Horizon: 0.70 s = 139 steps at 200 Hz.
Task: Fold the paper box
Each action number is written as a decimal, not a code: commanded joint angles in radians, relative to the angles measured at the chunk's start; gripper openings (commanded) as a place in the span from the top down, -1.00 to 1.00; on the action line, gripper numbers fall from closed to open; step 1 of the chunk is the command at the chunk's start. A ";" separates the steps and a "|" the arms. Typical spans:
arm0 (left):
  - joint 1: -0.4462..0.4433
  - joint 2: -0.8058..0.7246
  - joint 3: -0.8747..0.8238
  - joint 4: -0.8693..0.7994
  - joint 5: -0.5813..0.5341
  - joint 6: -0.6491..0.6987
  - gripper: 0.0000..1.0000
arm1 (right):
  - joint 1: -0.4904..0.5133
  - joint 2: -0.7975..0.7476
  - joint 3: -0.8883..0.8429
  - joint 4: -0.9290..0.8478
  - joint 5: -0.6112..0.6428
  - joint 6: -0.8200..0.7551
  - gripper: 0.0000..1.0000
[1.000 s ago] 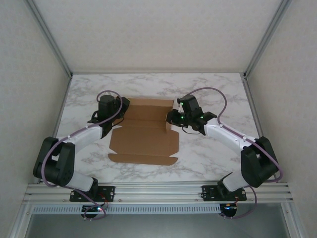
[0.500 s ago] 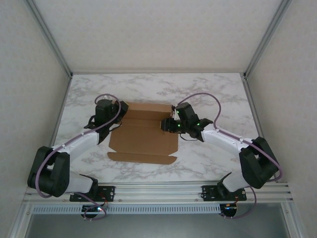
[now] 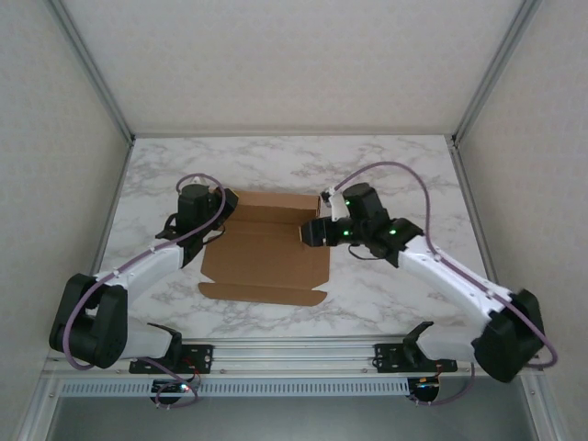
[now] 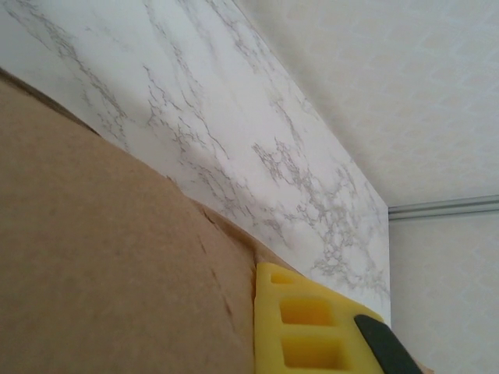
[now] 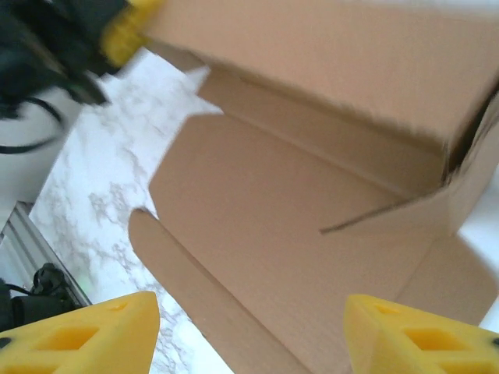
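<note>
Where the marble table (image 3: 386,165) lies between the two arms, the paper box (image 3: 266,262) rests near its middle, a brown die-cut piece with its broad base panel flat on the surface and its near flap spread toward the arm bases. The far panel is tilted up from the base, and in the right wrist view it rises as a wall along the top of the picture, with a short side flap standing at its right end. The left gripper (image 3: 220,209) sits at the far left corner of the box, its arm reaching in from the left. In the left wrist view one yellow finger (image 4: 300,323) shows pressed right against the brown cardboard, with marble and the pale wall beyond. Its jaws are closed up tight, though whether any cardboard is pinched between them I cannot tell. The right gripper (image 3: 314,230) hovers at the right edge of the box, beside the upright side flap, its arm stretched in from the right. Its jaws are spread wide: the two yellow fingertips (image 5: 93,335) stand far apart at the bottom corners of the right wrist view, with nothing held between them and the open base panel lying beyond.
</note>
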State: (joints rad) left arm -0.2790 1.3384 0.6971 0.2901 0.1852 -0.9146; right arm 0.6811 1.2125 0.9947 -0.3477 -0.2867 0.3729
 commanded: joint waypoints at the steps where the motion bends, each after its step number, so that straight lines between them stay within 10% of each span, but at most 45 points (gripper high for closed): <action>1: -0.006 0.012 -0.001 -0.129 -0.044 0.055 1.00 | 0.000 -0.090 0.072 -0.070 0.143 -0.135 -0.32; 48: -0.005 0.013 0.007 -0.123 -0.033 0.042 1.00 | -0.005 -0.113 -0.069 0.084 0.361 -0.407 -0.25; 139: 0.001 0.010 0.010 -0.122 -0.021 0.039 1.00 | -0.146 0.070 -0.299 0.486 0.164 -0.790 -0.21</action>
State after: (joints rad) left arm -0.2790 1.3384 0.7109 0.2646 0.1856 -0.9154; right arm 0.5812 1.2469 0.6895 0.0147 -0.0368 -0.3172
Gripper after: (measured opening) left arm 0.067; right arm 0.612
